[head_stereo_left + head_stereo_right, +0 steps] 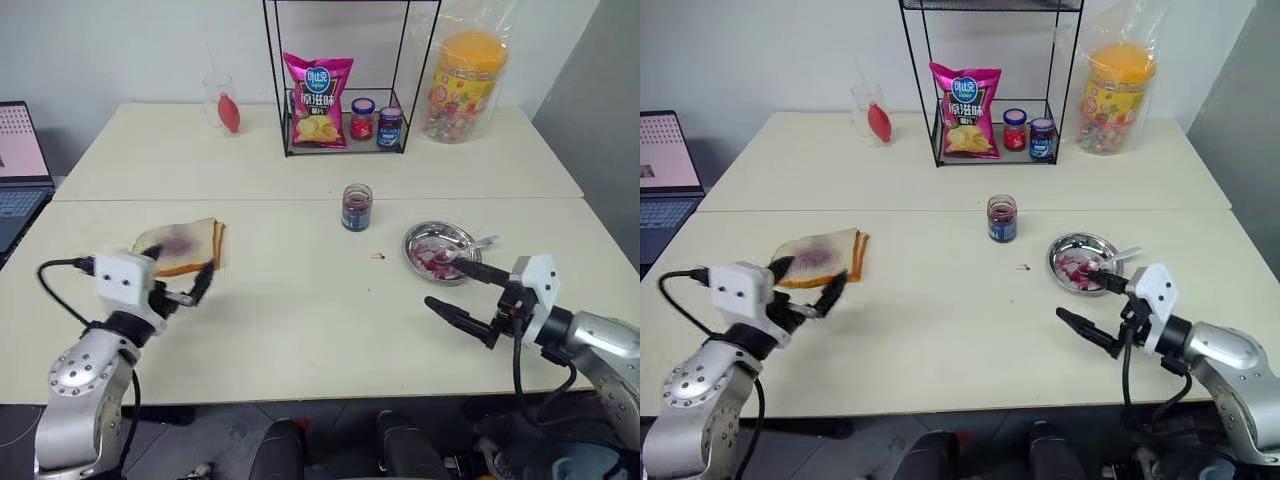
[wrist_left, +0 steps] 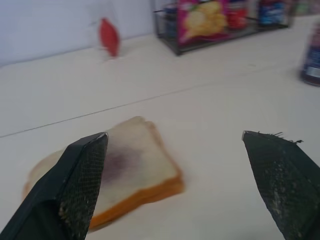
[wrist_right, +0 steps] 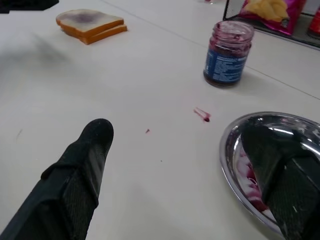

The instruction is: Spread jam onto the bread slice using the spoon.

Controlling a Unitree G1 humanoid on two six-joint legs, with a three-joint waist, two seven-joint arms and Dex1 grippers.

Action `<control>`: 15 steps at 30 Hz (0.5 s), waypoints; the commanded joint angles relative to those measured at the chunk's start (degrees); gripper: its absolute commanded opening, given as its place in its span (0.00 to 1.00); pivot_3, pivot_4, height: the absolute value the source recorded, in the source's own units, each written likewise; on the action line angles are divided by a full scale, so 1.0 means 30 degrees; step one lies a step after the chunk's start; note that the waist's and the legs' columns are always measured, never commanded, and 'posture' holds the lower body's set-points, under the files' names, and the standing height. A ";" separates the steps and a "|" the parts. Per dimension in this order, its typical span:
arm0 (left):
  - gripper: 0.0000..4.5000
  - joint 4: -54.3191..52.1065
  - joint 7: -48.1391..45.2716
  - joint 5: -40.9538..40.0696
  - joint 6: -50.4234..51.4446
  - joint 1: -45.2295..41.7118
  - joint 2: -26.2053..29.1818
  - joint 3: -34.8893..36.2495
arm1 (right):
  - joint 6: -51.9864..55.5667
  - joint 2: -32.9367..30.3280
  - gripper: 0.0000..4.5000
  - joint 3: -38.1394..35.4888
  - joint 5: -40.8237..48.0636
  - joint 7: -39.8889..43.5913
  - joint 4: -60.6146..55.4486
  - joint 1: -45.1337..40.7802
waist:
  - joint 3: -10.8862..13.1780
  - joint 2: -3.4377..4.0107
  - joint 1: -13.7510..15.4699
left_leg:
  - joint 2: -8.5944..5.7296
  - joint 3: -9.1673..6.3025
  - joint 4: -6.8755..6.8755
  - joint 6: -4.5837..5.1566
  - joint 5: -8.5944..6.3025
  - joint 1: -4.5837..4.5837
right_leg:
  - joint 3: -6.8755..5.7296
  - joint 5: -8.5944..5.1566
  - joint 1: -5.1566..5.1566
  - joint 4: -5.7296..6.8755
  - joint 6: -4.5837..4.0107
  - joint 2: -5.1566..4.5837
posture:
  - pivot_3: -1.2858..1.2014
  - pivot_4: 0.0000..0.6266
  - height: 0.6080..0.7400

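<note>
The bread slice (image 1: pixel 178 244), white with a purple jam patch in its middle, lies on top of another slice at the table's left. My left gripper (image 1: pixel 178 276) hovers open just in front of it, nothing between its fingers (image 2: pixel 82 175). The jam fills a small lidless glass jar (image 1: pixel 356 207) at mid-table, and more is smeared in a round steel dish (image 1: pixel 415 238) to the right. The spoon (image 1: pixel 474 244) rests in that dish, handle over the right rim. My right gripper (image 1: pixel 442 283) is open and empty at the dish's near edge, one finger (image 3: pixel 280 180) over the rim.
A jam drop (image 3: pixel 202 115) marks the table between jar and dish. At the back, a black wire rack (image 1: pixel 340 150) holds a crisp bag and two lidded jars. A bagged sweet jar (image 1: pixel 462 85) stands right of it, a glass (image 1: pixel 222 105) left. A laptop (image 1: pixel 20 170) sits far left.
</note>
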 commanded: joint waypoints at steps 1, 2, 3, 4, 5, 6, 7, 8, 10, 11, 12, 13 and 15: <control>1.00 0.1308 0.2001 -0.1042 0.0947 -0.0908 -0.0546 0.1675 | 0.2192 0.0182 0.99 0.1720 0.0669 -0.0486 -0.1323 -0.2664 | -0.0007 -0.0019 -0.0044 | 0.0001 -0.0012 0.0001 0.0000 0.0000 0.0002 | -0.0001 0.0010 -0.0001 0.0000 0.0017 0.0007 | 0.52 0.24 1.00; 1.00 0.1498 0.2059 -0.1171 0.1205 -0.1062 -0.0563 0.1651 | 0.2723 0.0106 0.99 0.2082 0.0675 -0.0413 -0.1224 -0.3202 | -0.0014 -0.0029 -0.0079 | 0.0000 -0.0038 -0.0002 -0.0001 0.0000 -0.0004 | -0.0018 0.0050 0.0008 -0.0002 0.0087 0.0012 | 0.52 0.24 1.00; 1.00 0.1675 0.2168 -0.1236 0.1421 -0.1250 -0.0562 0.1578 | 0.3138 0.0090 0.99 0.2404 0.0665 -0.0363 -0.0998 -0.3783 | -0.0016 -0.0045 -0.0060 | -0.0002 -0.0032 -0.0008 -0.0002 -0.0001 -0.0003 | -0.0014 0.0053 0.0012 -0.0014 0.0093 0.0012 | 0.52 0.24 1.00; 1.00 0.2106 0.2620 -0.1559 0.1736 -0.1749 -0.0701 0.1788 | 0.3281 0.0048 0.99 0.2980 0.0270 -0.0197 -0.0587 -0.4562 | -0.0023 -0.0071 -0.0030 | -0.0004 -0.0052 -0.0015 -0.0003 -0.0003 -0.0033 | -0.0041 0.0053 0.0002 -0.0044 0.0095 0.0010 | 0.52 0.24 1.00; 1.00 0.2501 0.2908 -0.1750 0.2036 -0.2129 -0.0725 0.1881 | 0.3301 0.0059 0.99 0.3422 -0.0130 -0.0112 -0.0228 -0.5191 | -0.0018 -0.0080 0.0042 | -0.0003 -0.0064 -0.0019 -0.0009 -0.0007 -0.0048 | -0.0059 0.0053 0.0004 -0.0062 0.0097 0.0009 | 0.52 0.24 1.00; 1.00 0.2947 0.3197 -0.1827 0.2256 -0.2501 -0.0721 0.1935 | 0.3318 0.0150 0.99 0.3789 -0.0464 -0.0072 0.0162 -0.5802 | -0.0015 -0.0085 0.0115 | -0.0004 -0.0074 -0.0018 -0.0017 -0.0012 -0.0059 | -0.0070 0.0054 0.0004 -0.0083 0.0097 0.0004 | 0.52 0.24 1.00; 1.00 0.3226 0.3369 -0.1860 0.2408 -0.2727 -0.0700 0.1958 | 0.3344 0.0212 0.99 0.4007 -0.0654 -0.0065 0.0410 -0.6179 | -0.0008 -0.0098 0.0196 | -0.0010 -0.0076 -0.0015 -0.0018 -0.0012 -0.0068 | -0.0077 0.0056 0.0004 -0.0091 0.0099 -0.0004 | 0.52 0.24 1.00; 1.00 0.3638 0.3517 -0.2035 0.2528 -0.3072 -0.0735 0.2028 | 0.3535 0.0370 0.99 0.4150 -0.0657 -0.0087 0.0676 -0.6633 | -0.0005 -0.0104 0.0230 | -0.0011 -0.0077 -0.0009 -0.0018 -0.0012 -0.0068 | -0.0080 0.0064 0.0004 -0.0093 0.0112 -0.0005 | 0.52 0.24 1.00; 1.00 0.4439 0.3749 -0.2214 0.2694 -0.3728 -0.0741 0.2032 | 0.3669 0.0455 0.99 0.4449 -0.0754 0.0152 0.1047 -0.7279 | -0.0013 -0.0118 0.0239 | -0.0011 -0.0081 -0.0008 -0.0018 -0.0012 -0.0067 | -0.0082 0.0072 0.0009 -0.0094 0.0122 -0.0004 | 0.52 0.24 1.00; 1.00 0.4906 0.3853 -0.2195 0.2646 -0.4123 -0.0722 0.1956 | 0.3667 0.0434 0.99 0.4607 -0.0827 0.0359 0.1191 -0.7558 | -0.0013 -0.0118 0.0238 | -0.0011 -0.0077 -0.0008 -0.0018 -0.0012 -0.0061 | -0.0077 0.0073 0.0014 -0.0092 0.0122 -0.0005 | 0.52 0.24 1.00; 1.00 0.5323 0.3963 -0.2203 0.2709 -0.4499 -0.0689 0.1883 | 0.3596 0.0353 0.99 0.4764 -0.0967 0.0557 0.1285 -0.7742 | -0.0013 -0.0119 0.0236 | -0.0011 -0.0078 -0.0008 -0.0019 -0.0011 -0.0061 | -0.0079 0.0077 0.0011 -0.0091 0.0127 -0.0004 | 0.52 0.24 1.00; 1.00 0.5788 0.4157 -0.2383 0.3049 -0.4915 -0.0711 0.1895 | 0.3587 0.0265 0.99 0.4879 -0.1064 0.0719 0.1357 -0.7851 | -0.0013 -0.0120 0.0237 | -0.0008 -0.0079 -0.0008 -0.0018 -0.0011 -0.0059 | -0.0079 0.0077 0.0012 -0.0090 0.0127 -0.0003 | 0.52 0.24 1.00; 1.00 0.6448 0.4459 -0.2618 0.3482 -0.5437 -0.0740 0.1976 | 0.3580 0.0200 0.99 0.5004 -0.1268 0.0914 0.1499 -0.7971 | -0.0014 -0.0121 0.0241 | -0.0007 -0.0080 -0.0008 -0.0018 -0.0011 -0.0059 | -0.0082 0.0077 0.0010 -0.0085 0.0127 0.0000 | 0.52 0.24 1.00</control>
